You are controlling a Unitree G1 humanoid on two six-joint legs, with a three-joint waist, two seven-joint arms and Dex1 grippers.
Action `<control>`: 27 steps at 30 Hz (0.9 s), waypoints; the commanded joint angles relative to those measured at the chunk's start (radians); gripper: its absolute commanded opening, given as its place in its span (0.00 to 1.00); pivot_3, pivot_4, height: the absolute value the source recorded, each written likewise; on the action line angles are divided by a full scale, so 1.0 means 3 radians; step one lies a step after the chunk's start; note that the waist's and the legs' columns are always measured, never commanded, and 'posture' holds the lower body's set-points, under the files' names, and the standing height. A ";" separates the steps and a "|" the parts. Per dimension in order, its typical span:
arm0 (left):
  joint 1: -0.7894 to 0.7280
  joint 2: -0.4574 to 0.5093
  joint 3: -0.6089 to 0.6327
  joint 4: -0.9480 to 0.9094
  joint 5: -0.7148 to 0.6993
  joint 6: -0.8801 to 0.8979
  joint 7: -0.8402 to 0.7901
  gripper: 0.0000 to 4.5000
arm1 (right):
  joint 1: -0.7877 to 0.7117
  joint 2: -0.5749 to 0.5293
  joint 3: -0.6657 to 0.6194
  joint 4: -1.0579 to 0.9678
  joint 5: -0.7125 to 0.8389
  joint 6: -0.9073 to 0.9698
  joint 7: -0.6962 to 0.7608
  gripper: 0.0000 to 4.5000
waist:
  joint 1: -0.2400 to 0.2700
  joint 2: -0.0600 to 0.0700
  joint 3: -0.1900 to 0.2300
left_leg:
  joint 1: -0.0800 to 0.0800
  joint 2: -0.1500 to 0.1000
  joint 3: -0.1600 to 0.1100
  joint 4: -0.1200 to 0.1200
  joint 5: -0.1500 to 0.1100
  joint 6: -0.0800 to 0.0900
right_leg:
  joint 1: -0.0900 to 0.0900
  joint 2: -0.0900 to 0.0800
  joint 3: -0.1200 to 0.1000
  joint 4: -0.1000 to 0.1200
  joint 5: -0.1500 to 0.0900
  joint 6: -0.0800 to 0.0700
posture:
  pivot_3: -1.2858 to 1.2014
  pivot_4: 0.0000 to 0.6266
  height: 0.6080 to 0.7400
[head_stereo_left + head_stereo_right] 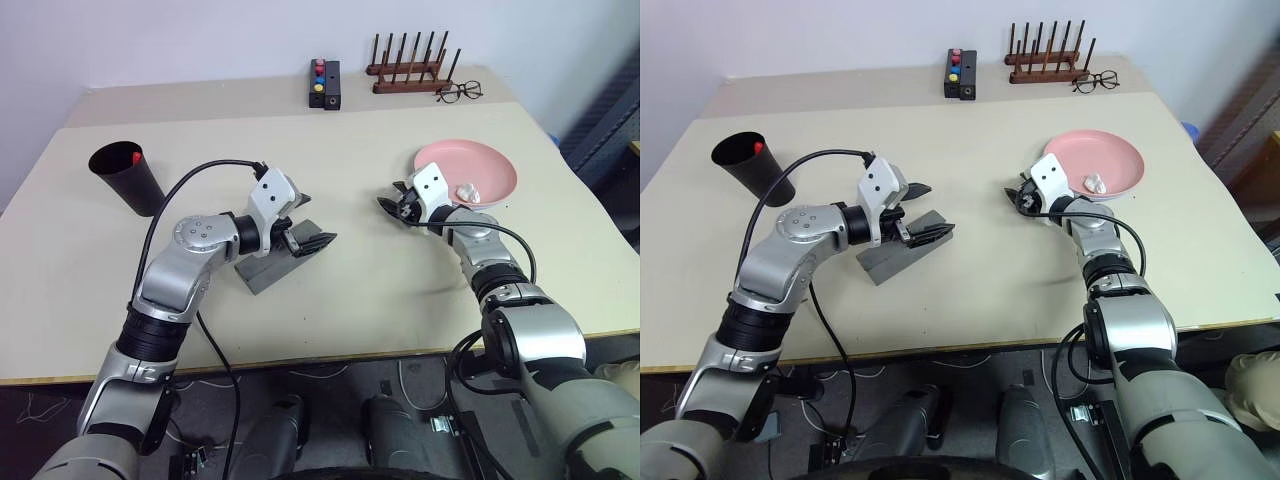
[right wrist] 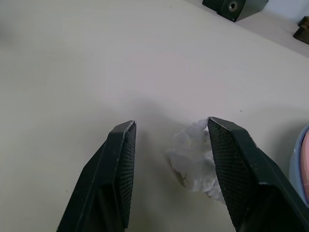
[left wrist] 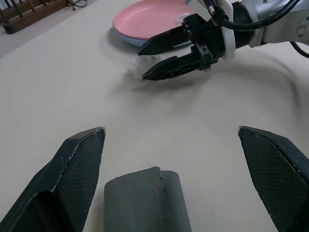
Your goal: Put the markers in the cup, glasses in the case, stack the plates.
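1. Pink plate point(image 1: 470, 170) is seen stacked on the blue one, on the tabletop point(image 1: 380, 270).
2. Cup point(image 1: 128, 176) is seen already holding a red-capped marker point(image 1: 135, 157).
3. Case point(image 1: 285, 258) is straddled by the wide-open left hand point(image 1: 297, 222); glasses can't be confirmed inside.
4. Crumpled white wad point(image 2: 195, 157) is flanked by the half-open right hand point(image 2: 169, 150), ungripped.

A beige table point(image 1: 350, 290) holds a pink plate point(image 1: 480, 165) stacked on a light blue plate point(image 3: 126, 39) — the blue shows as a thin rim. A black cup point(image 1: 125, 175) shows a red marker cap point(image 1: 135, 157) inside. The case point(image 1: 275, 268) is matte grey. Crumpled white paper point(image 2: 195, 162) lies between black, cross-hatched fingers point(image 2: 118, 169). A black box point(image 1: 324, 84) carries red, blue and yellow buttons — beside a dark brown wooden rack point(image 1: 410, 68).
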 commanded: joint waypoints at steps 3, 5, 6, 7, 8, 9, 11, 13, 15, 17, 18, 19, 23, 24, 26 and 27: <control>-0.0040 0.0004 0.0045 -0.0077 -0.0030 -0.0033 0.0005 1.00 | -0.0068 -0.0073 -0.0017 -0.0038 -0.0024 -0.0090 -0.0040 0.52 | 0.0001 0.0000 0.0000 | 0.0000 0.0000 0.0000 0.0000 0.0000 0.0000 | 0.0000 0.0000 0.0000 0.0000 0.0000 0.0000 | 0.52 0.24 1.00; -0.0045 -0.0003 0.0039 -0.0074 -0.0030 -0.0036 0.0005 1.00 | -0.0058 -0.0091 0.0001 -0.0031 -0.0060 -0.0087 -0.0092 0.52 | 0.0001 0.0000 0.0000 | 0.0000 0.0000 0.0000 0.0000 0.0000 0.0000 | 0.0000 0.0000 0.0000 0.0000 0.0000 0.0000 | 0.52 0.24 1.00; -0.0045 -0.0005 0.0038 -0.0075 -0.0031 -0.0036 0.0005 1.00 | -0.0055 -0.0097 0.0011 -0.0026 -0.0079 -0.0079 -0.0118 0.52 | 0.0001 0.0000 0.0000 | 0.0000 0.0000 0.0000 0.0000 0.0000 0.0000 | 0.0000 0.0000 0.0000 0.0000 0.0000 0.0000 | 0.52 0.24 1.00; -0.0045 -0.0006 0.0037 -0.0076 -0.0031 -0.0037 0.0004 1.00 | -0.0052 -0.0101 0.0023 -0.0019 -0.0099 -0.0066 -0.0142 0.52 | 0.0001 0.0000 0.0000 | 0.0000 0.0000 0.0000 0.0000 0.0000 0.0000 | 0.0000 0.0000 0.0000 0.0000 0.0000 0.0000 | 0.52 0.24 1.00; -0.0044 -0.0006 0.0034 -0.0076 -0.0029 -0.0039 0.0004 1.00 | -0.0045 -0.0105 0.0040 -0.0012 -0.0122 -0.0066 -0.0159 0.52 | 0.0001 0.0000 0.0000 | 0.0000 0.0000 0.0000 0.0000 0.0000 0.0000 | 0.0000 0.0000 0.0000 0.0000 0.0000 0.0000 | 0.52 0.24 1.00; -0.0042 -0.0006 0.0031 -0.0077 -0.0027 -0.0042 0.0002 1.00 | -0.0037 -0.0107 0.0047 -0.0006 -0.0130 -0.0063 -0.0166 0.52 | 0.0000 0.0000 0.0000 | 0.0000 0.0000 0.0000 0.0000 0.0000 0.0000 | 0.0000 0.0000 0.0000 0.0000 0.0000 0.0000 | 0.52 0.24 1.00; -0.0039 -0.0004 0.0031 -0.0078 -0.0026 -0.0045 0.0001 1.00 | -0.0029 -0.0106 0.0053 -0.0002 -0.0135 -0.0064 -0.0177 0.52 | 0.0000 0.0000 0.0000 | 0.0000 0.0000 0.0000 0.0000 0.0000 0.0000 | 0.0000 0.0000 0.0000 0.0000 0.0000 0.0000 | 0.52 0.24 1.00; -0.0035 0.0002 0.0035 -0.0080 -0.0027 -0.0046 0.0000 1.00 | -0.0028 -0.0102 0.0054 -0.0005 -0.0142 -0.0070 -0.0174 0.52 | -0.0001 0.0000 0.0000 | 0.0000 0.0000 0.0000 0.0000 0.0000 0.0000 | 0.0000 0.0000 0.0000 0.0000 0.0000 0.0000 | 0.52 0.24 1.00; -0.0030 0.0005 0.0037 -0.0081 -0.0025 -0.0047 0.0000 1.00 | -0.0029 -0.0102 0.0056 -0.0004 -0.0150 -0.0072 -0.0169 0.52 | -0.0001 0.0000 0.0000 | 0.0000 0.0000 0.0000 0.0000 0.0000 0.0000 | 0.0000 0.0000 0.0000 0.0000 0.0000 0.0000 | 0.52 0.24 1.00; -0.0025 0.0005 0.0038 -0.0087 -0.0024 -0.0046 0.0004 1.00 | -0.0030 -0.0100 0.0061 -0.0001 -0.0158 -0.0072 -0.0171 0.52 | -0.0001 0.0000 0.0000 | 0.0000 0.0000 0.0000 0.0000 0.0000 0.0000 | 0.0000 0.0000 0.0000 0.0000 0.0000 0.0000 | 0.52 0.24 1.00; -0.0024 0.0004 0.0037 -0.0088 -0.0023 -0.0045 0.0007 1.00 | -0.0030 -0.0100 0.0064 0.0001 -0.0162 -0.0072 -0.0175 0.52 | -0.0001 0.0000 0.0000 | 0.0000 0.0000 0.0000 0.0000 0.0000 0.0000 | 0.0000 0.0000 0.0000 0.0000 0.0000 0.0000 | 0.52 0.24 1.00; -0.0021 0.0003 0.0037 -0.0091 -0.0022 -0.0045 0.0010 1.00 | -0.0031 -0.0097 0.0065 0.0006 -0.0163 -0.0065 -0.0172 0.52 | -0.0001 0.0000 0.0000 | 0.0000 0.0000 0.0000 0.0000 0.0000 0.0000 | 0.0000 0.0000 0.0000 0.0000 0.0000 0.0000 | 0.52 0.24 1.00; -0.0017 0.0006 0.0038 -0.0095 -0.0018 -0.0045 0.0018 1.00 | -0.0037 -0.0092 0.0066 0.0023 -0.0169 -0.0035 -0.0181 0.40 | -0.0001 0.0000 0.0000 | 0.0000 0.0000 0.0000 0.0000 0.0000 0.0000 | 0.0000 0.0000 0.0000 0.0000 0.0000 0.0000 | 0.52 0.24 1.00; -0.0014 0.0007 0.0040 -0.0099 -0.0018 -0.0044 0.0020 1.00 | -0.0039 -0.0092 0.0066 0.0026 -0.0175 -0.0026 -0.0190 0.34 | -0.0001 0.0000 0.0000 | 0.0000 0.0000 0.0000 0.0000 0.0000 0.0000 | 0.0000 0.0000 0.0000 0.0000 0.0000 0.0000 | 0.52 0.24 1.00; -0.0009 0.0009 0.0042 -0.0105 -0.0019 -0.0042 0.0024 1.00 | -0.0040 -0.0094 0.0071 0.0030 -0.0189 -0.0019 -0.0208 0.11 | -0.0001 0.0000 0.0000 | 0.0000 0.0000 0.0000 0.0000 0.0000 0.0000 | 0.0000 0.0000 0.0000 0.0000 0.0000 0.0000 | 0.52 0.24 1.00; -0.0007 0.0010 0.0042 -0.0108 -0.0019 -0.0041 0.0025 1.00 | -0.0041 -0.0095 0.0073 0.0030 -0.0193 -0.0017 -0.0214 0.01 | -0.0001 0.0000 0.0000 | 0.0000 0.0000 0.0000 0.0000 0.0000 0.0000 | 0.0000 0.0000 0.0000 0.0000 0.0000 0.0000 | 0.52 0.24 1.00</control>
